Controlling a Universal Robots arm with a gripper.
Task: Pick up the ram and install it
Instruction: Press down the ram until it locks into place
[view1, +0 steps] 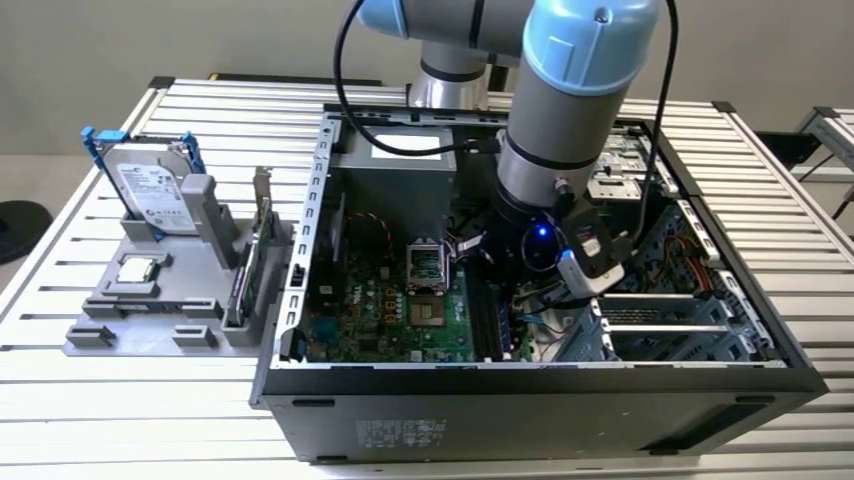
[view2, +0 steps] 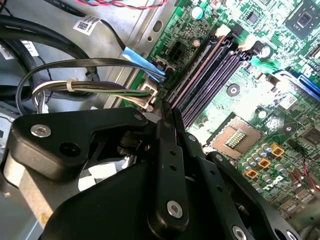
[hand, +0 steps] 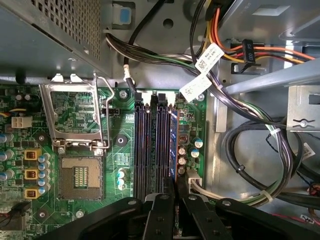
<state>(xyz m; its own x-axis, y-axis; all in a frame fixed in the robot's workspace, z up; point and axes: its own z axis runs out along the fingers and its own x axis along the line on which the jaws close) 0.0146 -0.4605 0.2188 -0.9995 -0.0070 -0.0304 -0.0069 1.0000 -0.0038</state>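
The ram (hand: 175, 145) is a thin dark stick standing on edge along the outermost memory slot of the motherboard. In the second wrist view the ram (view2: 197, 70) runs away from the fingertips beside the dark slots (view2: 217, 75). My gripper (hand: 175, 192) reaches down inside the open computer case, its black fingers (view2: 167, 135) closed on the near end of the stick. The other memory slots (hand: 150, 145) next to it stand empty. In the exterior view the arm (view1: 561, 130) leans into the case over the board.
An open CPU socket (hand: 80, 175) lies beside the slots. Cable bundles (hand: 250, 150) and a metal drive bay crowd the other side. Outside the case (view1: 534, 410), a grey tray (view1: 134, 335) holds a hard drive (view1: 154, 185), a CPU chip (view1: 138, 270) and an upright expansion card (view1: 254, 260).
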